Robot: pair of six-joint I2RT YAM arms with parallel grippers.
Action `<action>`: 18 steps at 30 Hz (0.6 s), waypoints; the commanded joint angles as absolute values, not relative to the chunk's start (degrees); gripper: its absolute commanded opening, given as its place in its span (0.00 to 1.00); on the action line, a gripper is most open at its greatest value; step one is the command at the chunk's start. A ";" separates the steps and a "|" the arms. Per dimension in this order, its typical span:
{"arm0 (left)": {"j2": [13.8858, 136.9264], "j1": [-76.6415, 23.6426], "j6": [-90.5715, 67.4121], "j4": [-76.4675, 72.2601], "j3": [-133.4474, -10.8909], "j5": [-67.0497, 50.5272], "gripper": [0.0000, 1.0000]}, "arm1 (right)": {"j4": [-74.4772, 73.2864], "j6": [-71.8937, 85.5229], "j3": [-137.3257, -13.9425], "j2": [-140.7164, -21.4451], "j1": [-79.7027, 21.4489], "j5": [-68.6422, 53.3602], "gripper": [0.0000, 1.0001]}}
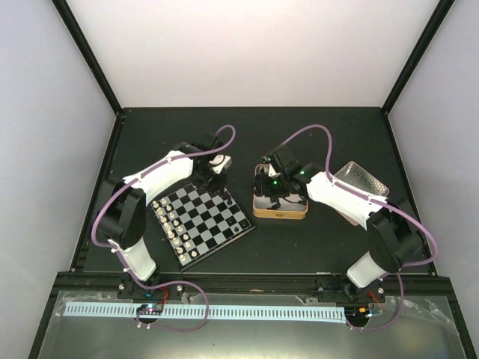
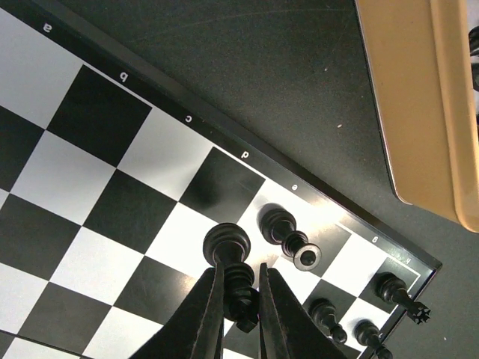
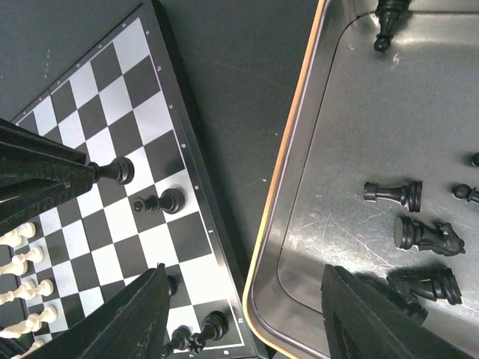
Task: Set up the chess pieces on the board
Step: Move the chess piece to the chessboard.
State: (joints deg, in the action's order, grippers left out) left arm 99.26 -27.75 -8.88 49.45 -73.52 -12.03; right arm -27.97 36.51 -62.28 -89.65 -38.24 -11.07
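Note:
The board (image 1: 209, 217) lies left of centre, with a row of cream-white pieces (image 1: 171, 228) along its near-left side. My left gripper (image 2: 241, 273) is shut on a black chess piece (image 2: 227, 243), held upright over a square near the board's far edge; I cannot tell whether its base touches. A second black piece (image 2: 284, 226) stands one square away, and a few more (image 2: 393, 288) stand in the corner. My right gripper (image 3: 245, 269) hangs open over the tin's rim, nothing between its fingers. Several black pieces (image 3: 393, 193) lie flat in the tin (image 3: 352, 112).
The gold-rimmed tin (image 1: 281, 215) sits just right of the board, a narrow strip of dark table between them. Its silver lid (image 1: 364, 182) lies further right, partly under the right arm. The two grippers are close together near the board's far right corner.

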 commanded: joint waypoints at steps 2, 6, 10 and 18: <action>99.14 -27.37 -9.42 48.11 -72.89 -13.05 0.07 | -29.37 36.59 -64.40 -90.69 -39.08 -9.59 0.56; 98.53 -27.19 -10.22 48.31 -72.08 -11.58 0.07 | -31.66 34.54 -67.56 -92.77 -40.94 -7.96 0.53; 96.68 -26.45 -11.17 47.65 -69.64 -11.28 0.07 | -32.70 33.68 -71.18 -96.06 -43.05 -8.67 0.51; 92.62 -23.87 -11.51 46.47 -63.89 -12.47 0.07 | -32.82 34.08 -76.37 -103.01 -47.05 -11.75 0.48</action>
